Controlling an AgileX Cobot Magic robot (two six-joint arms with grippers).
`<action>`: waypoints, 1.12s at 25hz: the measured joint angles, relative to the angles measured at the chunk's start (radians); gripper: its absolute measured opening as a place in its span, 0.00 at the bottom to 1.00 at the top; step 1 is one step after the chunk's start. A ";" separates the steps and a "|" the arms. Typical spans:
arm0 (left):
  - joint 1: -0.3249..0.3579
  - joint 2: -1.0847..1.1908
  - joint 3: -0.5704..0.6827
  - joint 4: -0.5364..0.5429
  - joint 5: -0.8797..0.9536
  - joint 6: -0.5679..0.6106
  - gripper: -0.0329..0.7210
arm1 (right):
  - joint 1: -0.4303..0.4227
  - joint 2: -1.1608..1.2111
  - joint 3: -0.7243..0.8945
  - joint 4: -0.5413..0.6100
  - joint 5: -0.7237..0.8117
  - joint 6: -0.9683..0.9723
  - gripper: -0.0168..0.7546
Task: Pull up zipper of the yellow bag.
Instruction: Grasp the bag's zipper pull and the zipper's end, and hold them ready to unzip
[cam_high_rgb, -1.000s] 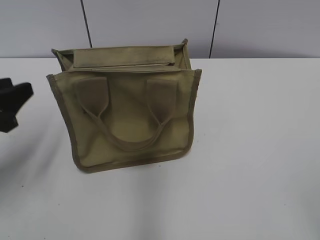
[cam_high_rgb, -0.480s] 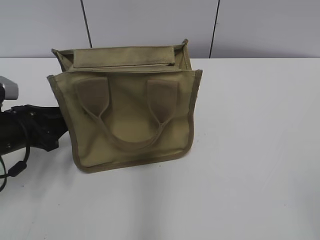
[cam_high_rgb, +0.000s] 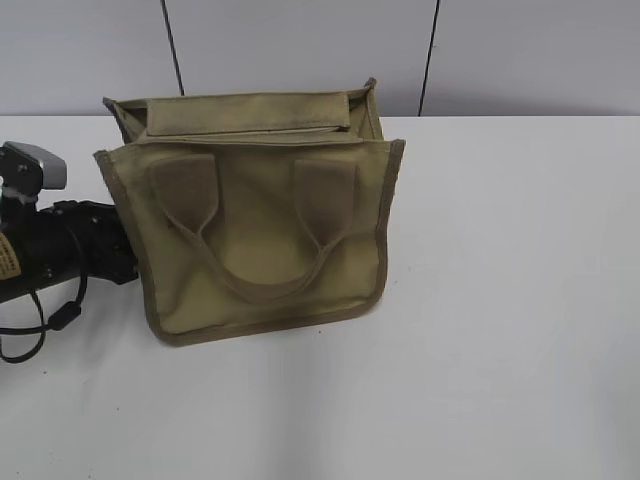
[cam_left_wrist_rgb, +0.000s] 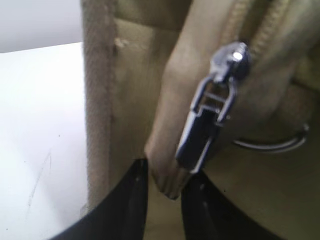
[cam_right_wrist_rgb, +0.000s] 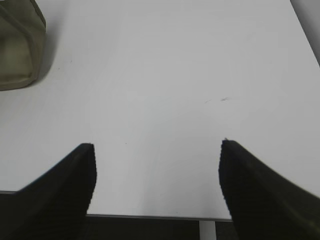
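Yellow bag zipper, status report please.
Left end effector closing around fabric tab beside pull tab. Right end effector open, idle. Nothing blocking.

Yellow bag (cam_high_rgb: 262, 225) on table (cam_high_rgb: 500, 300) (left gripper (cam_left_wrist_rgb: 165, 192) at left end).

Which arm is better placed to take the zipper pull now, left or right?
Left. Its gripper is at the bag's end, fingers around the tab strap beside the pull. The right gripper hovers open over bare table.
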 joint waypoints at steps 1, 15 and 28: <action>0.000 0.001 -0.001 0.000 0.000 0.000 0.27 | 0.000 0.000 0.000 0.000 0.000 0.000 0.78; 0.000 -0.118 -0.001 -0.001 0.113 -0.003 0.05 | 0.000 0.000 0.000 0.000 0.000 0.000 0.78; 0.000 -0.493 0.000 -0.020 0.451 -0.017 0.05 | 0.000 0.000 0.000 0.000 0.000 0.000 0.78</action>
